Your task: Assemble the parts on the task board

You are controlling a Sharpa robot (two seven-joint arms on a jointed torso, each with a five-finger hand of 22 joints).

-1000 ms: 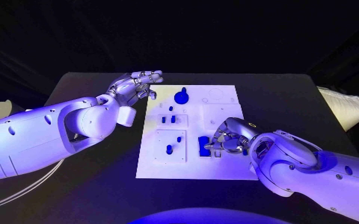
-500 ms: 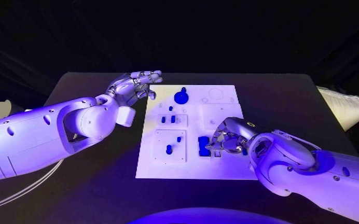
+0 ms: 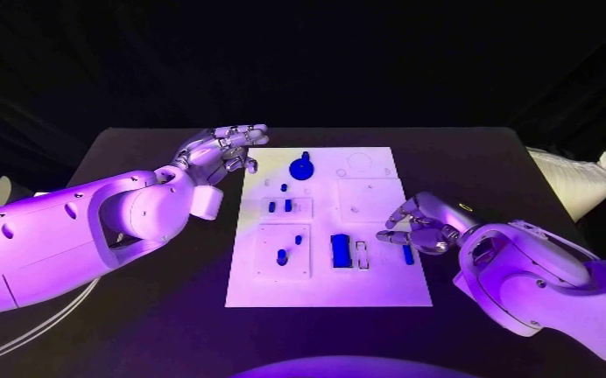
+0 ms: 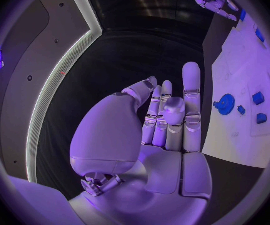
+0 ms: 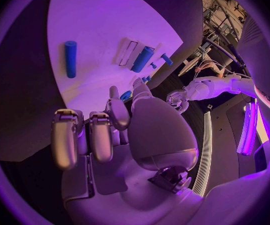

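Change: right hand [image 3: 423, 225] has withdrawn from the blue block [image 3: 341, 249] toward the board's right edge; a thin blue pin [image 3: 408, 255] now lies just beside its fingers.
Right hand: fingers curled in, holding nothing; well above the board [image 3: 379, 290].
Left hand [image 3: 225, 149]: fingers straight and close together, empty; off the board's far left corner.
Board: centre of table [image 3: 151, 325].
Parts: block in near middle, beside an open slot [image 3: 362, 254]; gear [image 3: 302, 168] at far end; small pegs [image 3: 279, 206] at left.

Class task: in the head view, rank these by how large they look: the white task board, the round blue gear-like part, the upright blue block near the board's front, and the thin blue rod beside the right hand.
1. task board
2. blue block
3. round blue part, close to the block, so unsure
4. thin blue rod
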